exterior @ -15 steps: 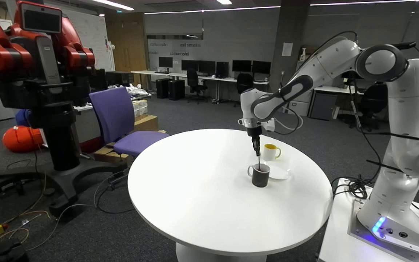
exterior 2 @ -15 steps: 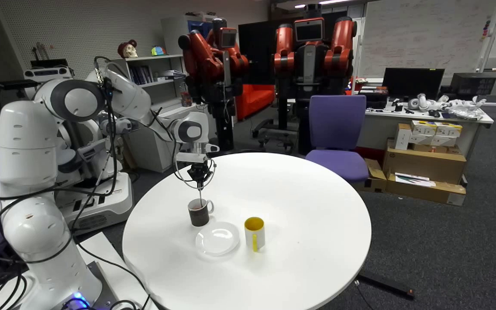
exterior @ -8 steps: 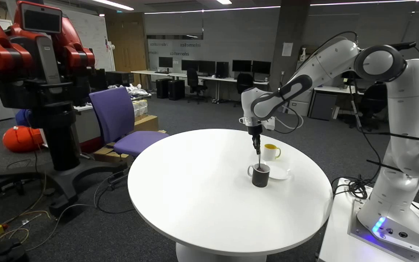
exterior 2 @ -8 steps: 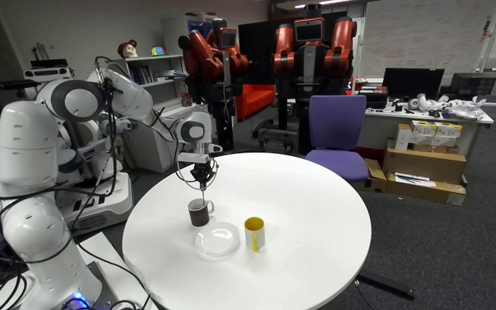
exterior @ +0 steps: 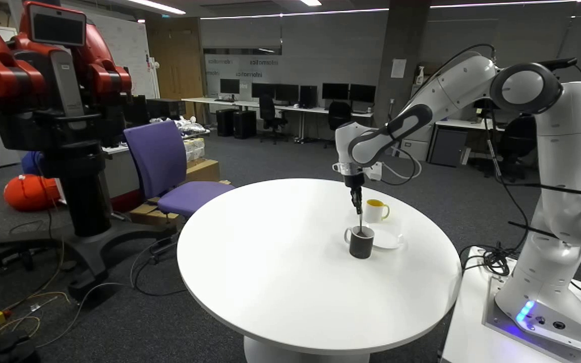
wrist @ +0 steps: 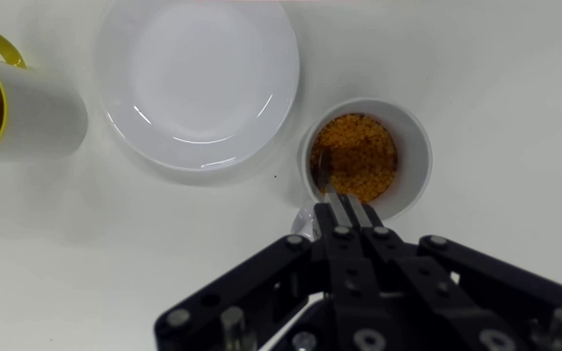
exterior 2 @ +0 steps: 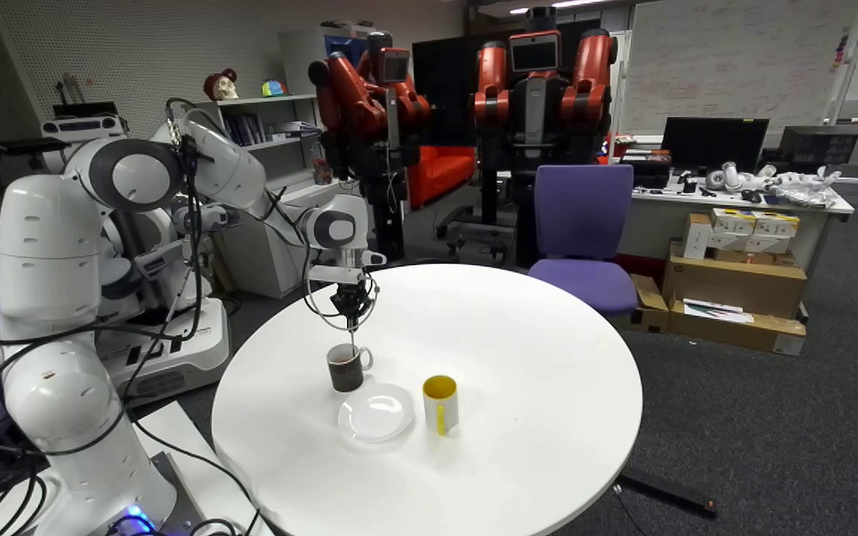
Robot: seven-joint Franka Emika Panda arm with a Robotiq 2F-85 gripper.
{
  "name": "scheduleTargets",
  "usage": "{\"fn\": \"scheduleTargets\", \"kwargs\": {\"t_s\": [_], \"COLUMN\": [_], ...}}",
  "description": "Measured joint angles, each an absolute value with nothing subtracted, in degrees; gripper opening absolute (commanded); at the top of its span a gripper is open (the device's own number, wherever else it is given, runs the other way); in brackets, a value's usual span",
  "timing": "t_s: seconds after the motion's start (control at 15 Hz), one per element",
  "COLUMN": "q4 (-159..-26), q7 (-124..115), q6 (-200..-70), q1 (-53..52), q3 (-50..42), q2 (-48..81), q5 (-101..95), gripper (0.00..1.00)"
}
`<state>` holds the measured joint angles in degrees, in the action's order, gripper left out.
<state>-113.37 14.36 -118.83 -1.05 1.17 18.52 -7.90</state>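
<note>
Inside mug (wrist: 414, 151), gripped utensil (wrist: 325, 169), gap to plate (wrist: 200, 68)

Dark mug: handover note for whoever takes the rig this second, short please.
Hand: closed around a thin utensil, which looks like a spoon in the wrist view.
Dark mug: upright on the table, below the hand, with orange-brown contents.
Plate: between the dark mug and the yellow-handled mug, touching neither.
Done: utensil gripped, lower end inside the dark mug.
Left: utensil not yet lifted out or released. Whether the contents are mixed, I can't tell.
</note>
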Motion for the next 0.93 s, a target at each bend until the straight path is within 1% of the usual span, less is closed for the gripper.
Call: {"fn": "scheduleTargets", "kwargs": {"t_s": [0.93], "q4": [-116.6], "q7": [14.4], "q6": [-118.8], "q1": [-2.3], "q3": [2.5], "q2": [16.2], "q5": [-7.9], "gripper": [0.00]}}
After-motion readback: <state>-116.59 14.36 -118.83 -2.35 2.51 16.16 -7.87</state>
